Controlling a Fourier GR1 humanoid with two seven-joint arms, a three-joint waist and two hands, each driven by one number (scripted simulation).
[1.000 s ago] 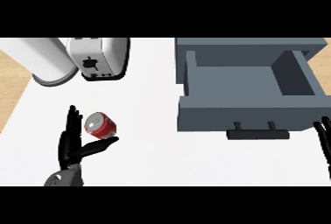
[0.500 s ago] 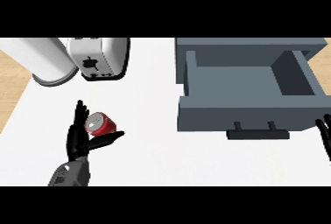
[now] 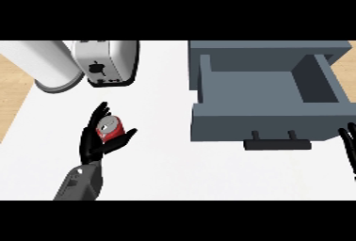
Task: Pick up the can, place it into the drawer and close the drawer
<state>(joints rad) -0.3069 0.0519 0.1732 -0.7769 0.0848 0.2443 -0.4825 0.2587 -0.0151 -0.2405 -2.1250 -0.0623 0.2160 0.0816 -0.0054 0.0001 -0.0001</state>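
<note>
Can (image 3: 110,129): red body with a dull grey metal-looking lid; left hand (image 3: 94,141) round it matt black, on a smooth grey forearm (image 3: 80,184). Drawer (image 3: 268,101): flat matt blue-grey throughout, with a darker bar handle (image 3: 277,144); counter (image 3: 173,160) plain smooth white, edged at the left by pale wood-grain flooring (image 3: 15,89). Toaster (image 3: 106,62): satin white casing with small dark markings on its end face; cylinder (image 3: 45,63) beside it smooth matt white.

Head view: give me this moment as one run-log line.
left hand: curled round can | right hand: open, resting at right edge | drawer: open, no can inside | step: can not yet in drawer
</note>
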